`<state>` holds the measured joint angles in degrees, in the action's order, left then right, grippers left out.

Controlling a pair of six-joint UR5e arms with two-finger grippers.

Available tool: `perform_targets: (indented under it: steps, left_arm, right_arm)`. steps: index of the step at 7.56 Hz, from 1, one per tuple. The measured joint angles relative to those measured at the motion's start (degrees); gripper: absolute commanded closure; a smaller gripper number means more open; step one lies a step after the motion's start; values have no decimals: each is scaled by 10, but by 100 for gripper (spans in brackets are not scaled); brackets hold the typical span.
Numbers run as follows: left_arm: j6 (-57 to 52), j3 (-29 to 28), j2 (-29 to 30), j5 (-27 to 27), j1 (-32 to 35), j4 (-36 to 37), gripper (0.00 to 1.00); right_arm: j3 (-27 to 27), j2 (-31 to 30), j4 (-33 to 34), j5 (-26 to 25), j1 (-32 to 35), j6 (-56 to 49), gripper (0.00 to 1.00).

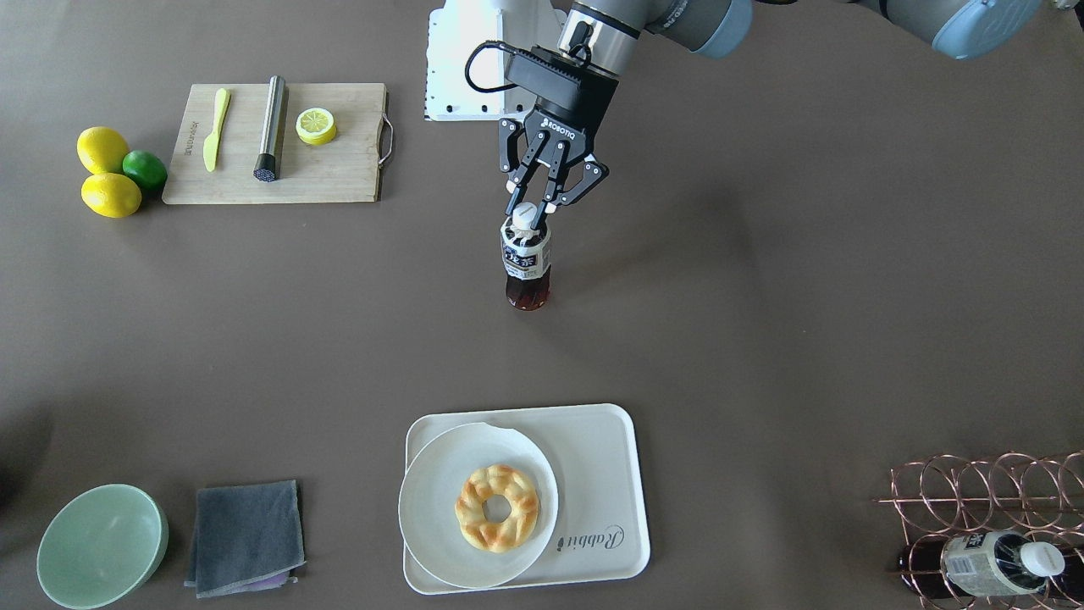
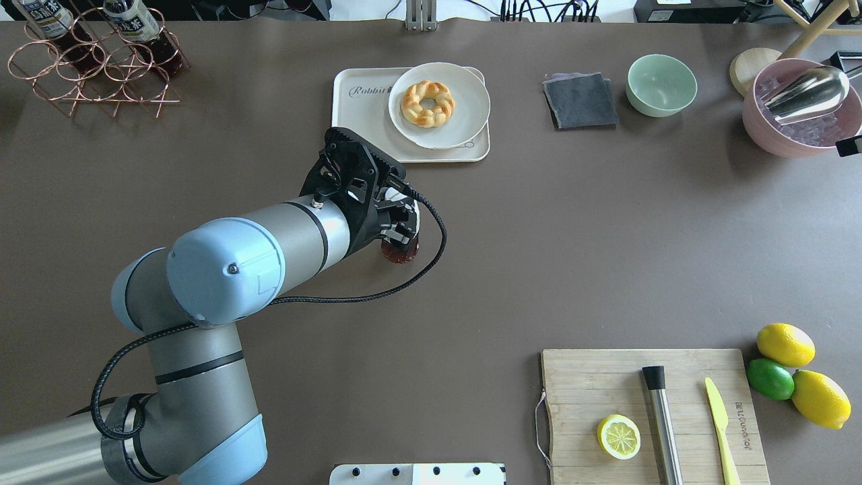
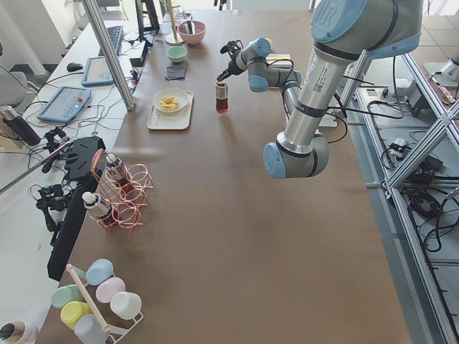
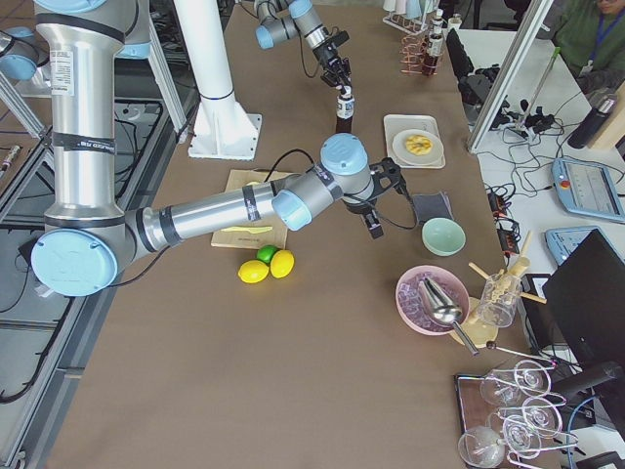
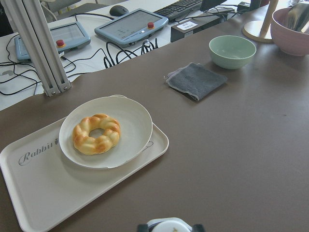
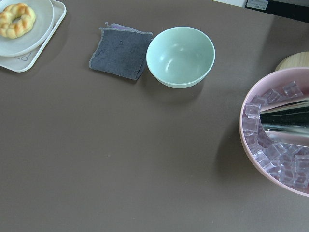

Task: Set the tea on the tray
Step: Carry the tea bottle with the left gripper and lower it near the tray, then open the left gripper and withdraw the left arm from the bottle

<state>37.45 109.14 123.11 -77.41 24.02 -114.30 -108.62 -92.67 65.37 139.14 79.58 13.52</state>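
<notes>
Exterior front-facing: tea [image 1: 526, 254] upright, mid-table.
L gripper [image 1: 531, 212] closed on cap, prob. for upright carry to tray [image 1: 610, 474], bare side.

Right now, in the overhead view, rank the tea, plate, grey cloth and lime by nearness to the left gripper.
1. Tea, held by the left gripper, mid-table.
2. Plate, ahead on the tray.
3. Grey cloth, farther right.
4. Lime, near right corner.

Plate [image 1: 428, 508] on tray [image 1: 603, 473] — tea [image 1: 527, 258] well apart, seemingly upright.
</notes>
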Motion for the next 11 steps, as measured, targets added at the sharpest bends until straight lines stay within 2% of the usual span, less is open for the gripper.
perform_targets:
  steps: [6,7,8,9,10,11]
  left_arm:
    - [7,-1,0,0,-24,-13,100]
    - [7,-1,-1,0,-25,-15,49]
    - [8,-1,-1,0,-25,-19,25]
    - [8,-1,-2,-1,-26,-21,10]
    - [7,-1,-3,-1,-26,-23,4]
    - [8,-1,-4,-1,-26,-25,3]
  right_arm:
    - [2,2,-1,3,0,0,0]
    - [2,2,-1,3,0,0,0]
    - [2,2,-1,3,0,0,0]
    - [1,2,-1,3,0,0,0]
    - [1,2,-1,3,0,0,0]
    - [0,2,-1,3,0,0,0]
